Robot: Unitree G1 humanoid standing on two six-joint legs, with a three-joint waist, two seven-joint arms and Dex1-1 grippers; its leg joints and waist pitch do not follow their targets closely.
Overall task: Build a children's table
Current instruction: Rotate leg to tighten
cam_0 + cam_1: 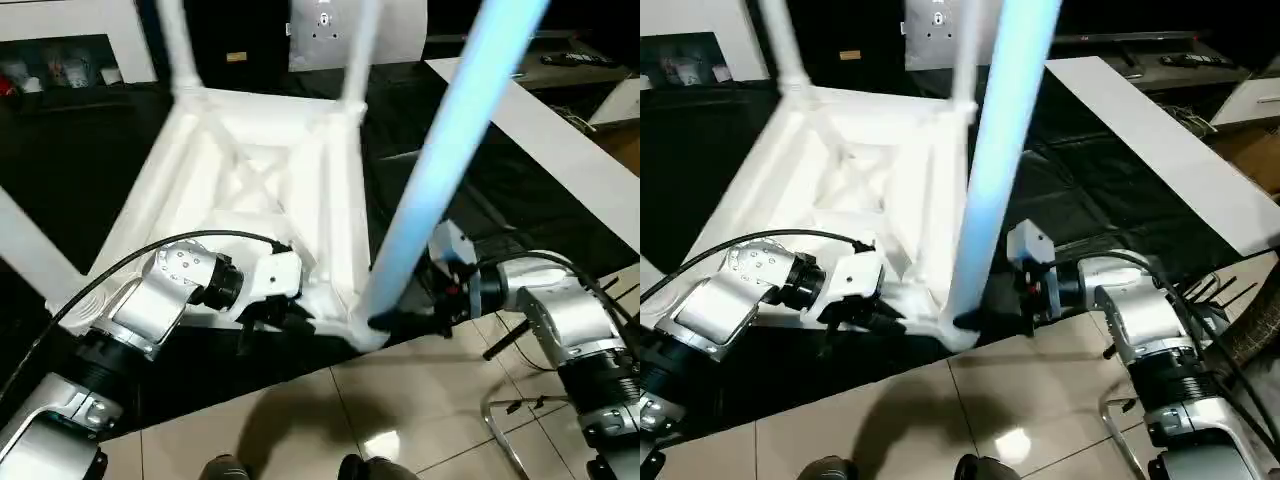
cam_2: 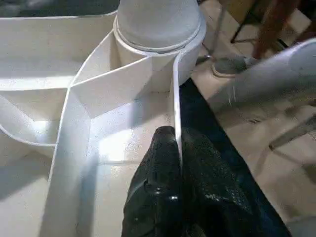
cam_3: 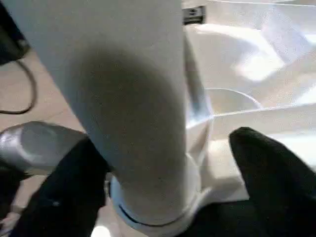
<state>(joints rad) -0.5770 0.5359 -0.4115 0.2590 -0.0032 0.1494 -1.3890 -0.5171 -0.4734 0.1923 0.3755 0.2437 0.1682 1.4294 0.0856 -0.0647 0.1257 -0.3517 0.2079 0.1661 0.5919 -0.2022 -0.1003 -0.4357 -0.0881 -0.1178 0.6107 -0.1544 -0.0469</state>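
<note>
Children's table (image 1: 260, 190): lies upside down on a black surface, ribbed underside up, its near corner at the surface's front edge above the tiled floor (image 1: 330, 420).
Legs: two far legs stand in their corner sockets; a third, the near leg (image 1: 440, 170), rises from the near corner socket (image 2: 160, 37) between the two arms.
Left tool (image 1: 270, 318): fingers (image 2: 158, 197) closed tight on the thin upright rim of the top, one pad each side of the wall, just beside the near socket.
Right tool (image 1: 425, 310): fingers spread wide on either side of the near leg's base; in the right wrist view they look apart from the leg, so nothing is held, as far as I can judge.
Step in hand: probably seating the near leg in its socket while the left tool steadies the top.
How to do it well: keep the rim pinch firm so the top cannot slide off the edge; close the right tool low on the leg, square to it, and press straight down along the leg's axis without levering sideways.
Risk: a sideways push could tip the top or jam the leg crooked.
</note>
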